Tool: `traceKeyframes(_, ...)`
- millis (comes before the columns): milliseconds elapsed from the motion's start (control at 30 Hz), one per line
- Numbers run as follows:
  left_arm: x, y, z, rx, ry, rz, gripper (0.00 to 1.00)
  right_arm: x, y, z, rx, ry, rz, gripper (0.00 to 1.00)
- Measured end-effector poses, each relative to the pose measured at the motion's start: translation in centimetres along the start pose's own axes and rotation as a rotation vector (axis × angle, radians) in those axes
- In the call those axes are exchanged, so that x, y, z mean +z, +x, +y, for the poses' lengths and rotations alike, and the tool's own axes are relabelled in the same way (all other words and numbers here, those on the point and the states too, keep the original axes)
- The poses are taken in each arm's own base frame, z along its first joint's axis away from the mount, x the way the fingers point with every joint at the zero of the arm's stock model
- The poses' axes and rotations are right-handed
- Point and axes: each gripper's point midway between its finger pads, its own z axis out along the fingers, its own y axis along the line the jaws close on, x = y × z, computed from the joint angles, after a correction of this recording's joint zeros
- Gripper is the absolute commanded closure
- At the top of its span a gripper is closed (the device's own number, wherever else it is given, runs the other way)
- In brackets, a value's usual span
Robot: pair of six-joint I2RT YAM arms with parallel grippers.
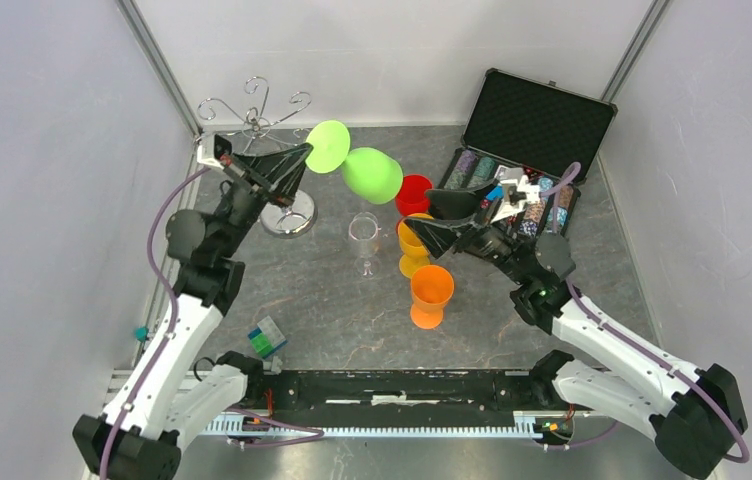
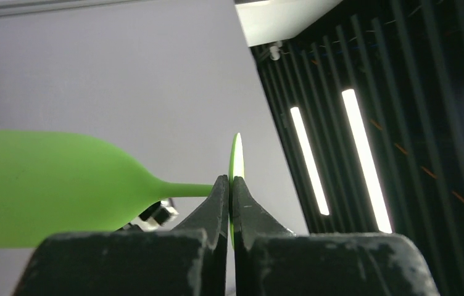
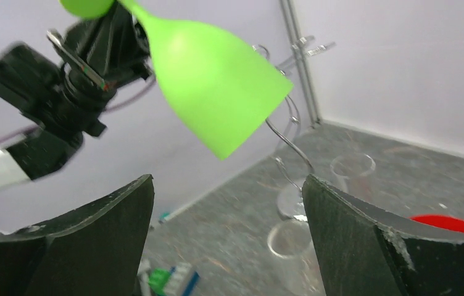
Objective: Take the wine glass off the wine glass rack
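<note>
Your left gripper (image 1: pixel 305 159) has its jaws pinched on the foot of the green wine glass (image 1: pixel 370 175), which hangs above the counter (image 1: pixel 332 300), apparently free of the wine glass rack (image 1: pixel 252 115), its stem pointing bowl-first at your wide-open right gripper (image 1: pixel 425 215).

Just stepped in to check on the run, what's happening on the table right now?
The left gripper is shut on the foot of the green wine glass, holding it sideways in the air, apparently clear of the wine glass rack. The right gripper hangs open nearby, holding nothing.
</note>
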Motion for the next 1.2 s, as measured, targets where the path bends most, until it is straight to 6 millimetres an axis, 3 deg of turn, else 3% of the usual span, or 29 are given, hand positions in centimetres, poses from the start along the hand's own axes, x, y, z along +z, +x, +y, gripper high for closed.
traceKeyframes(167,-2.7,1.3,-3.5,-0.044,0.092,-0.008,0.98,0.5,-2.3,2.1,0.092,-0.108,-0.105,0.07)
traceKeyframes(333,-4.2,2.0,-5.4,-0.065,0.143,-0.007,0.98,2.1,-2.1,4.1,0.226,-0.255,-0.109,0.1)
traceKeyframes(533,-4.1,1.7,-5.3,-0.081,0.136,-0.019,0.98,3.1,-2.1,6.1,0.431,-0.427,-0.103,0.21)
traceKeyframes(767,-3.9,1.5,-4.8,-0.088,0.124,-0.023,0.98,4.2,-1.1,6.2,0.641,-0.465,-0.034,0.31)
traceKeyframes(900,-4.0,1.3,-4.1,-0.097,0.107,-0.033,0.98,4.7,-1.6,6.4,0.689,-0.48,-0.027,0.39)
traceKeyframes(967,-4.0,1.0,-3.3,-0.112,0.089,-0.045,0.98,5.2,-2.1,6.6,0.704,-0.493,-0.03,0.44)
traceKeyframes(1133,-3.9,0.5,-2.3,-0.127,0.07,-0.067,0.97,5.6,-3.3,7.2,0.714,-0.523,-0.043,0.71)
traceKeyframes(1200,-3.9,0.4,-2.2,-0.129,0.068,-0.069,0.9,5.6,-3.4,7.3,0.718,-0.526,-0.043,0.85)
